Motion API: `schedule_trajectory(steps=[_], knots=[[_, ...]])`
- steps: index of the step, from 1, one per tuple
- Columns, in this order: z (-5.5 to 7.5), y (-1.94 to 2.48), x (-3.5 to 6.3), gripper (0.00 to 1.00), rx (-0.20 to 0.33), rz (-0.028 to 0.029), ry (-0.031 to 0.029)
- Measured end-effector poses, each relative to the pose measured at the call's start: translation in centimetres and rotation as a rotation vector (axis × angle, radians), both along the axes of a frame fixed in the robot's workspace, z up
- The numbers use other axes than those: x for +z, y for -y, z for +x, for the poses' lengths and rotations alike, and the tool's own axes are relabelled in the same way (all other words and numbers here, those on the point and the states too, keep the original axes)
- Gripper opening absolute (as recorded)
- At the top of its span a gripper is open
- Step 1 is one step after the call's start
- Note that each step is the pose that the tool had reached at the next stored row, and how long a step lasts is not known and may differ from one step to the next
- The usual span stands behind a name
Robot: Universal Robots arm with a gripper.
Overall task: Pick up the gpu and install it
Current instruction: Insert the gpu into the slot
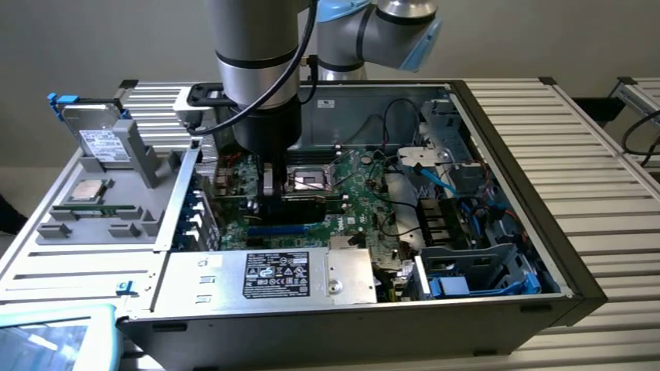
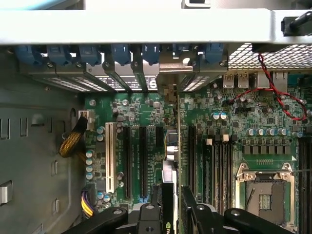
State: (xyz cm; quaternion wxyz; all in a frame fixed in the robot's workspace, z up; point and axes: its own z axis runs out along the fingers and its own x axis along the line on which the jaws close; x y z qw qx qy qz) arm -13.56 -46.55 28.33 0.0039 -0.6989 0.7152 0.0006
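Gpu (image 2: 170, 161) stands on edge inside the computer case (image 1: 515, 124), pinched between the two black fingers (image 2: 157, 204) of the gripper (image 2: 171, 195). It is lined up along the black expansion slots (image 2: 142, 161) of the green motherboard (image 2: 204, 112), and I cannot tell whether it is seated in one. Just outside the case on the exterior view's left, a grey holder tray (image 1: 62, 232) carries an upright silver hard drive (image 1: 101, 143) and a square processor chip (image 1: 88, 189) lying flat. Inside the case, the arm (image 1: 258, 54) reaches straight down, so the gripper and the gpu sit low over the board, just beside the open CPU socket (image 1: 309, 182). A metal box with a black label (image 1: 273, 274) lies against the case's near wall. Toward the case's side on the exterior view's right run a light blue cable (image 1: 438, 182) and a drive cage (image 1: 464, 263) with blue fittings.
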Motion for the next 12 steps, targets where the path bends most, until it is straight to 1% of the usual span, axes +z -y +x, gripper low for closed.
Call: schedule_trajectory(steps=[12], knots=[[0.10,-0.02,-0.01,0.27,-0.004,-0.0001,-0.0002]])
